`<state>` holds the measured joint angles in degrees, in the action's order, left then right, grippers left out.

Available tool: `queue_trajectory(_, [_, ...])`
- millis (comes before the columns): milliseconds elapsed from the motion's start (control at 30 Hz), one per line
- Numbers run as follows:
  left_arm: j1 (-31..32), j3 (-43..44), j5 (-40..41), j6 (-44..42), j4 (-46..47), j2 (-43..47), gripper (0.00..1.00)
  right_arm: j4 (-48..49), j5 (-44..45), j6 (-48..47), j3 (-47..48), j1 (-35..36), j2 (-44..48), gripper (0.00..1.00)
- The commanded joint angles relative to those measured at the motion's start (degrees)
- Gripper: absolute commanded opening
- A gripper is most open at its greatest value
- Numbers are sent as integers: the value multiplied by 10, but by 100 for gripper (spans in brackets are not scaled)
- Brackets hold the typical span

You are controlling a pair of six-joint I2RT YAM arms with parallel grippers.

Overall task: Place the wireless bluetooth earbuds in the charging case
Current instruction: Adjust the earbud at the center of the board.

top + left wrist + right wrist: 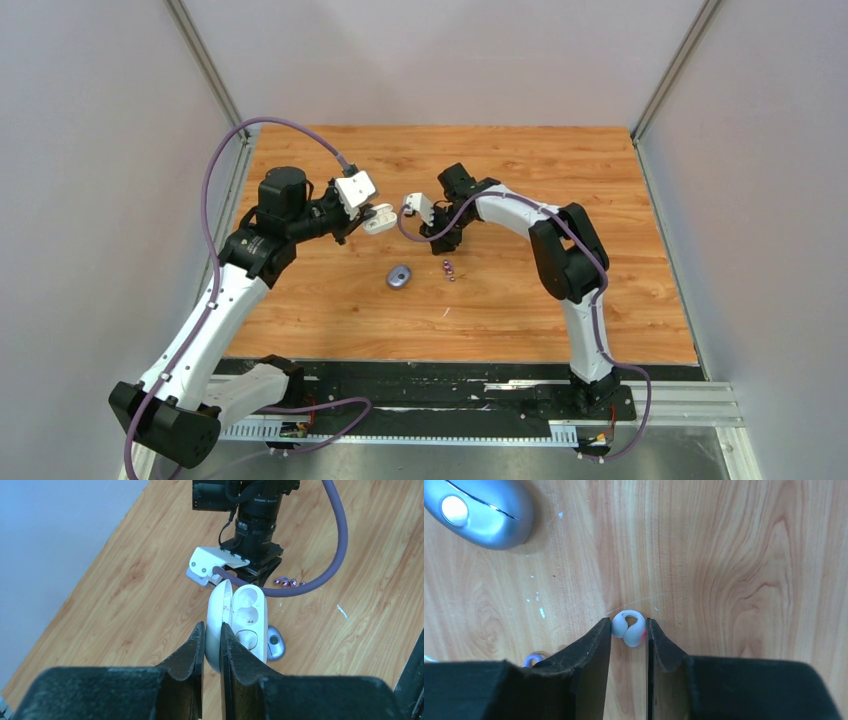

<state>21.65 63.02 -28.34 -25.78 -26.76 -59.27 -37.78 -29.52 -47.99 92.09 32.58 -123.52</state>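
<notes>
My left gripper [213,630] is shut on the lid of an open white charging case [247,612] and holds it above the table; it also shows in the top view [380,218]. My right gripper [629,629] points down at the wood, shut on a glossy white earbud [628,628] between its fingertips. I cannot tell whether the bud is lifted. Two dark purple earbuds [448,268] lie on the table near the right gripper [441,247]; they also show in the left wrist view [289,582]. One purple bud [533,658] peeks beside the right gripper's left finger.
A closed blue-grey oval case [399,276] lies on the wooden table [560,180] between the arms, below the held white case; it also shows in the right wrist view [484,510]. Grey walls stand left, right and behind.
</notes>
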Motion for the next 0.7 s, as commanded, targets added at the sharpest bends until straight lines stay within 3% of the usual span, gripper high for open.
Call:
queue_trajectory(0, [-3, 16, -1, 15, 19, -2, 0, -31, -72, 90, 29, -27, 5, 25])
queue_trajectory(167, [-3, 43, -6, 11, -4, -13, 0, -111, -374, 227, 38, -114, 31, 25])
queue_trajectory(300, [-3, 70, -8, 15, -28, -32, 0, -81, -543, 347, -74, -172, 44, 26])
queue_trajectory(400, [-3, 86, -10, 24, -42, -50, 0, -5, -580, 439, -180, -210, 58, 25])
queue_trajectory(667, [-3, 117, -16, 44, -50, -89, 0, 191, -585, 705, -288, -277, 27, 30])
